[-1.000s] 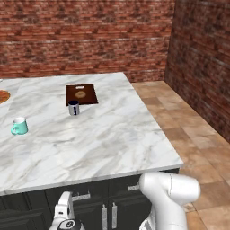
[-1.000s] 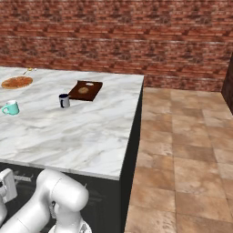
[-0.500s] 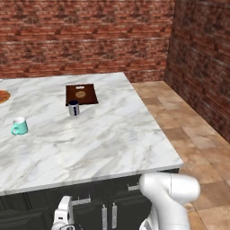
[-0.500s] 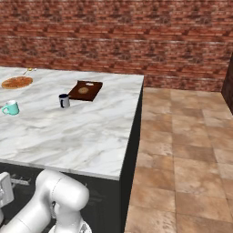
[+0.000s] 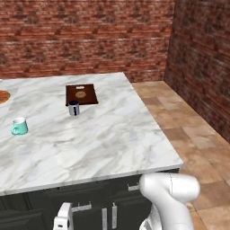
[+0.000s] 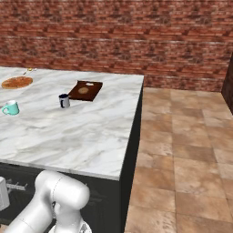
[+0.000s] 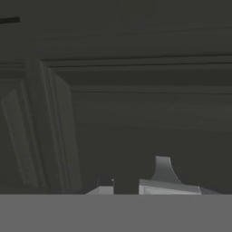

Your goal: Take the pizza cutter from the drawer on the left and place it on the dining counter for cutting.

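- Two cups stand on the dining counter [image 5: 103,143]: a teal mug [image 5: 19,126] toward the left side and a dark blue cup [image 5: 74,108] nearer the middle, well apart from each other. What is inside either one cannot be made out.
- Just behind the blue cup lies a dark brown board [image 5: 81,94] with a small round pale-brown thing [image 5: 81,94] on it.
- At the counter's far left, a round orange-brown flat food item [image 6: 17,82] lies on the marble.
- Below the counter's near edge, the black cabinet front shows a short silver handle [image 5: 82,208] on the drawer [image 5: 74,204].
- Down low, the gripper [image 7: 131,183] faces dark cabinet panels; a small gap separates its two fingertips [image 7: 164,170], with nothing visibly between them.
- Whether the drawer is open, I cannot tell, and the pizza cutter cannot be picked out against those dark panels.
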